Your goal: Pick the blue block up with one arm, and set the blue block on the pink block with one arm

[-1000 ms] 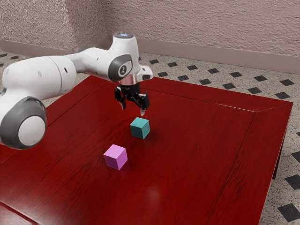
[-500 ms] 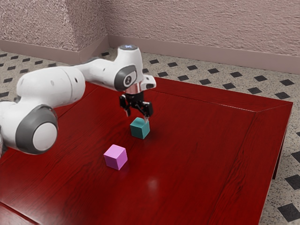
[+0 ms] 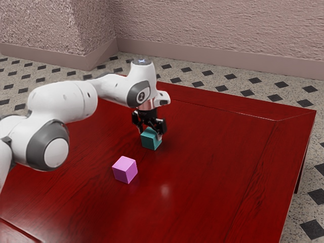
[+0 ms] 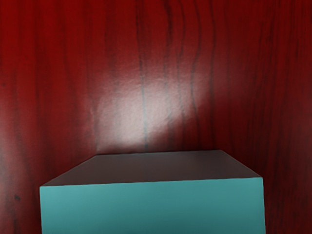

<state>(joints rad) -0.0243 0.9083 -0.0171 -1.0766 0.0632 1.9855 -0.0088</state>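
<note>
Exterior view: white arm point(image 3: 76, 104) comes in from the exterior view's left and bends down over the middle of the dark red desk point(image 3: 228, 152). The black gripper point(image 3: 150, 130) points straight down, low over the blue block point(image 3: 151, 140). Its fingers are spread, one on each side of the block's upper part, and the gripper reads as released, not clamped. No squeeze on the block's faces is visible.

Blue block looks more teal than blue. It sits flat on the desk, upright, one corner turned toward the camera, directly under the gripper. Its lower half is clear of the fingers.

Pink block point(image 3: 124, 169) also sits flat on the desk, nearer the camera and toward the exterior view's left of the blue block. The two blocks are near each other but apart, with bare desk between them. Nothing is on top of the pink block.

Wrist view: blue block point(image 4: 151, 207) is large and just under the hand, with a shaded top face and a lit teal side face. Beyond it is the wood-grain desk point(image 4: 146, 73), with a pale glare patch just past the block's far edge.

Background: checkered floor point(image 3: 212, 76) and a rough pinkish wall point(image 3: 228, 25) behind the desk.
</note>
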